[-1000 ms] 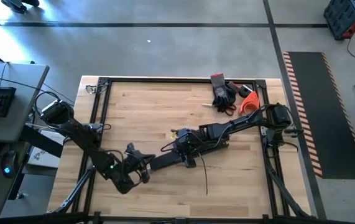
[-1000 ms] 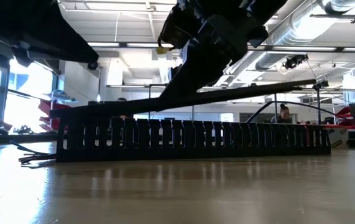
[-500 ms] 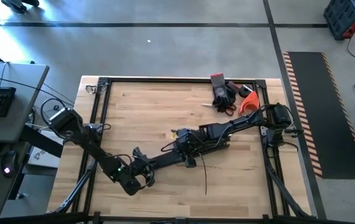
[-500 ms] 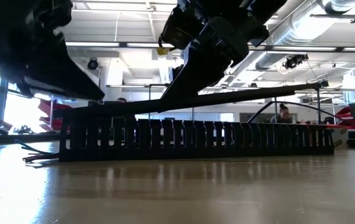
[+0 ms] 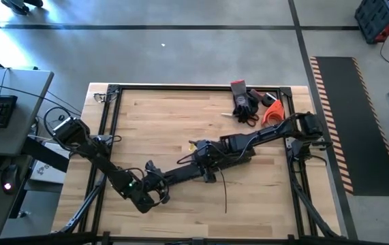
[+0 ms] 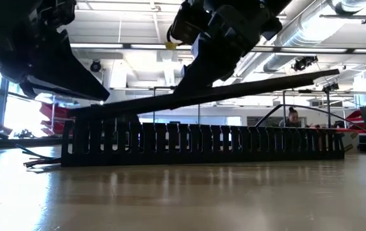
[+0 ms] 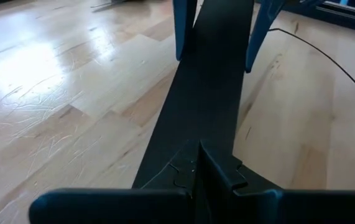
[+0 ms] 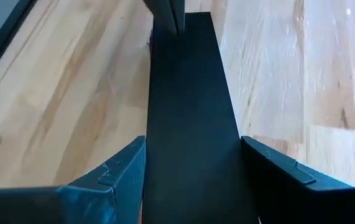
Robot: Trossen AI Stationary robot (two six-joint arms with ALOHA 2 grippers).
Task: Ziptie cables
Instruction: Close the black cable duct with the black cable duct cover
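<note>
A long black slotted cable duct (image 6: 202, 144) stands on the wooden table. A flat black cover strip (image 6: 234, 91) slants above it, lower at the left-arm end. My right gripper (image 8: 193, 142) is closed on that strip near the table's middle (image 5: 204, 167). My left gripper (image 7: 199, 168) is shut, with its tip at the strip's lower end (image 5: 154, 192). The cables' ends (image 6: 36, 162) stick out of the duct's end onto the table. One thin dark wire (image 5: 225, 194) lies loose toward the near edge. My left gripper rests its shut fingertips (image 7: 209, 167) on the top face of the strip near its lower end (image 7: 183, 155). It comes slanting down from the table's left and lies along the strip. My right gripper pinches the strip's two long edges (image 8: 155, 146) between its two fingers (image 8: 118, 174). The fingers slant down and point along the strip. The strip is tilted, its far end (image 6: 327, 75) raised clear of the duct.
Red-handled and orange tools (image 5: 252, 105) lie in a pile at the far right corner. A black frame rail (image 5: 109, 129) runs round the tabletop. In the room beyond the table a person (image 6: 291, 117) shows.
My left gripper has come down toward the near edge and onto the strip's lower end, staying shut. The strip's raised end has lifted a little, so it slants more steeply over the duct.
</note>
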